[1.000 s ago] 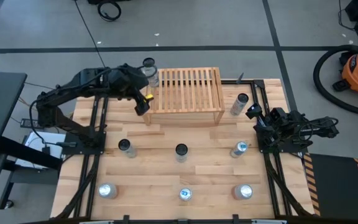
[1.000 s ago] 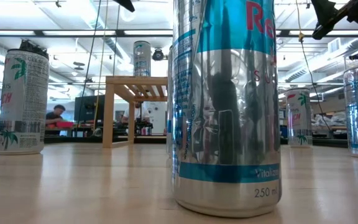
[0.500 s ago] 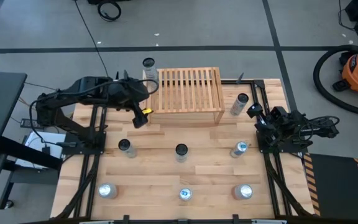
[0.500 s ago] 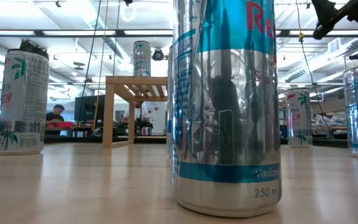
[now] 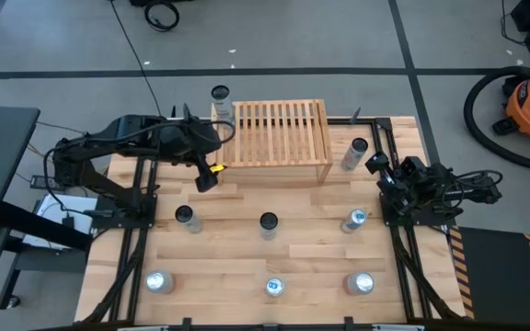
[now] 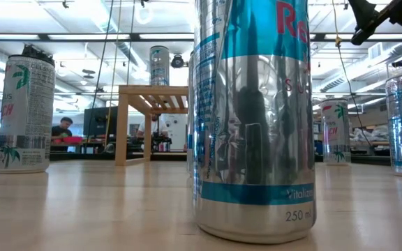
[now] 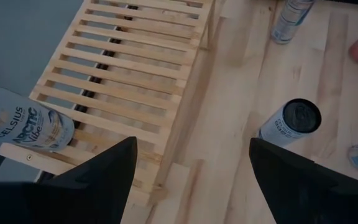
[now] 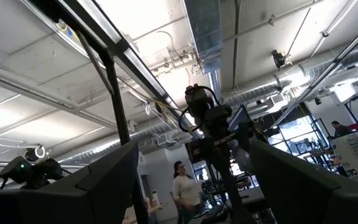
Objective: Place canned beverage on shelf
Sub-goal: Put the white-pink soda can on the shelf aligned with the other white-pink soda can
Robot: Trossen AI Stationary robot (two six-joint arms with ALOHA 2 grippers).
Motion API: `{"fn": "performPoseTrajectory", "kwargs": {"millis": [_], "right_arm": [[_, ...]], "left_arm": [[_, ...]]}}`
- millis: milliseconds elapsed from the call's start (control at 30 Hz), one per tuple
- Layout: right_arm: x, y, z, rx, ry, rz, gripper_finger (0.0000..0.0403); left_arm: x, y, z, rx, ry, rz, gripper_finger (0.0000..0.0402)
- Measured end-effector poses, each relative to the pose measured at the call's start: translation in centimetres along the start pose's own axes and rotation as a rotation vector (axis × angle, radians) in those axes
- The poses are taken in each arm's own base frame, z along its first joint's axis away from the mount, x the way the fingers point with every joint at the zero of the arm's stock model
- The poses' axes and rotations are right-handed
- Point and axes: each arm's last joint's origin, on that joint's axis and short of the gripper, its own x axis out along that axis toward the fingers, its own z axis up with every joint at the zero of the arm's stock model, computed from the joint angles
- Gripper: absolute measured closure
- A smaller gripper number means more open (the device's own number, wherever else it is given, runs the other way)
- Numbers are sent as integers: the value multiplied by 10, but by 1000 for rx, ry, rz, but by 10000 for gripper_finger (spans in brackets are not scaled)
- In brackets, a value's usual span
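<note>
- Left gripper (image 5: 207,175) hovered over the table just off the shelf's left front corner, fingers (image 7: 98,171) spread apart with nothing between them.
- One can (image 5: 220,98) stood upright on the shelf (image 5: 281,133), at its back left corner; in the left wrist view the same can (image 7: 33,126) sat on the end slats, clear of the gripper.
- Shelf was at the far middle of the table (image 5: 237,267), slatted top otherwise bare; low view showed the can (image 6: 159,65) on top of it (image 6: 152,90).
- Right gripper (image 5: 377,166) sat parked at the right edge of the table, raised and pointing at the ceiling; its fingers (image 8: 98,180) stood apart, empty.
- A can (image 5: 353,154) was just right of the shelf, near the right gripper.
- Middle row of cans: left (image 5: 185,217), centre (image 5: 268,223), right (image 5: 354,220).
- Front row: left (image 5: 158,281), centre (image 5: 274,288), right (image 5: 362,283).
- The front centre can filled about a quarter of the low view (image 6: 253,118).
- A person (image 8: 182,190) was visible in the room in the right wrist view.
</note>
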Motion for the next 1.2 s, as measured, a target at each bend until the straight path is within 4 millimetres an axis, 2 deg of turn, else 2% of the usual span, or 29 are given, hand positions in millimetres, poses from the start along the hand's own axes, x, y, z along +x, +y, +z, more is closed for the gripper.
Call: {"fn": "performPoseTrajectory", "kwargs": {"millis": [867, 1200], "right_arm": [[0, 0, 4, 3, -44, -14, 85], [0, -2, -5, -26, 49, -15, 85]], "left_arm": [[2, 0, 1, -53, -5, 1, 90], [7, -1, -3, -45, 26, 7, 90]]}}
